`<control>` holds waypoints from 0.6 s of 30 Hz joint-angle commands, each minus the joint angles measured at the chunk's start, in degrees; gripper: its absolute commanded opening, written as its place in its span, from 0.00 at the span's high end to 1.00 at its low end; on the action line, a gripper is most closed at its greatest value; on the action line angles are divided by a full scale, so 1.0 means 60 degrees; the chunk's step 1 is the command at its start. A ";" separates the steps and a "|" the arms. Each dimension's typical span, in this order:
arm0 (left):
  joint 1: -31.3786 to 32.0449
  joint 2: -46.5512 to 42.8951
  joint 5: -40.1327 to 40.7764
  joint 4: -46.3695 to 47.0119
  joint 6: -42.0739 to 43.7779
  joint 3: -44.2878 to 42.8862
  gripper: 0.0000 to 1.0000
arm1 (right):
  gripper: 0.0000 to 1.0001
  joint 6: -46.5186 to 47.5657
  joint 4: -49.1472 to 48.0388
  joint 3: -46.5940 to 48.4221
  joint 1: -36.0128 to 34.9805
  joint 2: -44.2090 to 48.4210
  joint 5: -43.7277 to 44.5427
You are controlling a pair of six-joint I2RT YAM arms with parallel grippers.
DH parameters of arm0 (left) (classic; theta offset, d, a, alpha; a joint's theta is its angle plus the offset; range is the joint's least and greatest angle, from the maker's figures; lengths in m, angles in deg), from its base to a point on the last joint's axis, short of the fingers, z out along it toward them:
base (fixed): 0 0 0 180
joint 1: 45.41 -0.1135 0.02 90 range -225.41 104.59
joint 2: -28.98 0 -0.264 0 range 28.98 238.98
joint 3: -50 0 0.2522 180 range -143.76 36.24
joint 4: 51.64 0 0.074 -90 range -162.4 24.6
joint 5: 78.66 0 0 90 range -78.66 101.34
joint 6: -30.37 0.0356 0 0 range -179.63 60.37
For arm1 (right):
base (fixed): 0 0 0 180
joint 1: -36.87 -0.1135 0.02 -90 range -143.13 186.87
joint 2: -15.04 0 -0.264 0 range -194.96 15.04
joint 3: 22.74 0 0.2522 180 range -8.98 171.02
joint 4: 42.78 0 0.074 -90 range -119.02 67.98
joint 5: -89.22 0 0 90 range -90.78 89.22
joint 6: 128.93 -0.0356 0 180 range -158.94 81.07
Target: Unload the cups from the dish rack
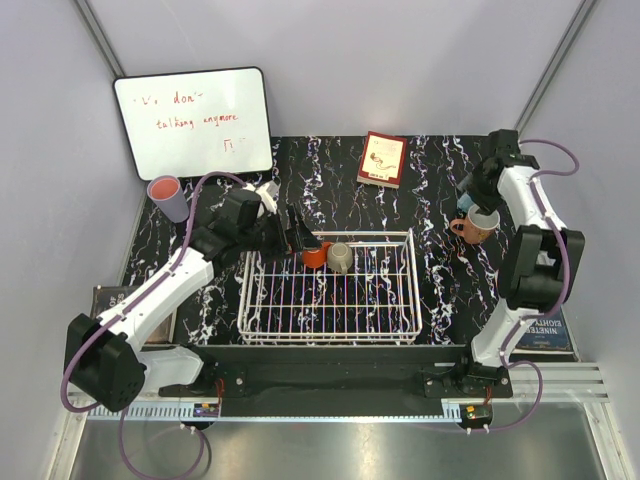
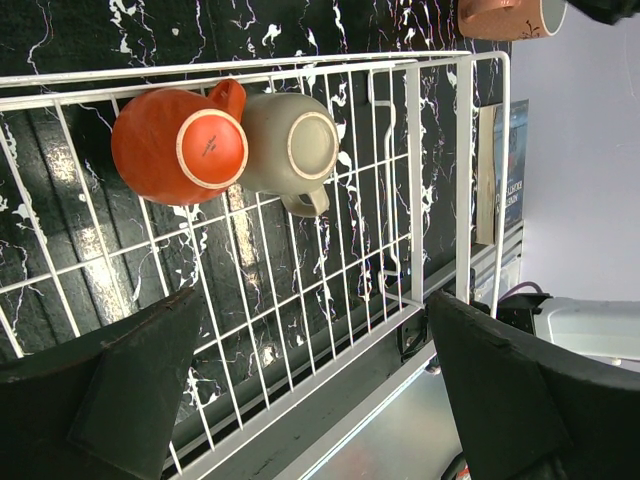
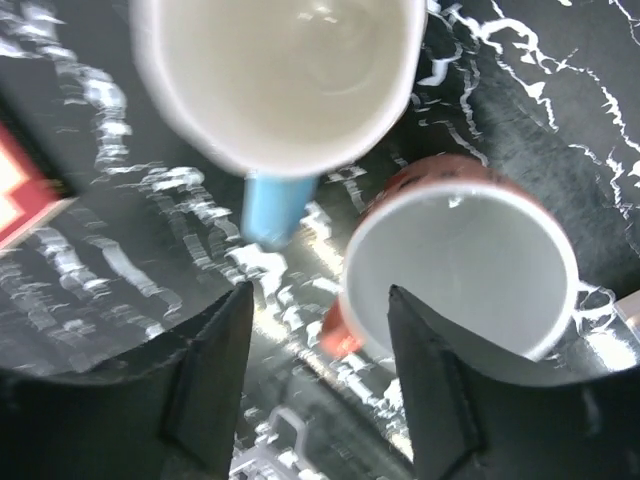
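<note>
Black marbled tabletop (image 1: 440, 180) carries the dish rack (image 1: 330, 310) at centre, with an orange cup (image 1: 314, 256) and a grey cup (image 1: 340, 257) at the middle of its back edge. The wide-spread left gripper (image 2: 312, 310) should straddle the orange cup's body squarely before closing. The right gripper (image 3: 318, 295) hangs at upper right, jaws apart and empty.

We can read red writing on the whiteboard (image 1: 192, 122). The second line says "talking anymore". The line above it looks like "don", with some marks before it that we cannot make out. A small sign sits under the words. On the blue book (image 1: 548, 335) in the near right corner we think we see "NINETEEN" and "EIGHT". The words on the red book (image 1: 382, 158) are too small to read.
</note>
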 commanded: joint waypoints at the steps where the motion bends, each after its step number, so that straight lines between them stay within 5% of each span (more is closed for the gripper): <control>1: -0.0020 0.0041 0.0053 0.0160 0.0256 -0.0321 0.01 | 0.32 -0.0434 -0.0212 0.0414 0.0027 0.1364 -0.0468; 11: -0.0020 0.0231 0.0916 -0.0396 0.1076 -0.0629 0.01 | 0.11 -0.1137 -0.0885 -0.0889 -0.0236 0.4805 -0.3103; 18: 0.0068 0.0744 0.2190 -0.0851 0.1794 -0.0687 0.01 | 0.05 -0.1094 -0.1090 -0.2089 -0.2006 0.6915 -0.3778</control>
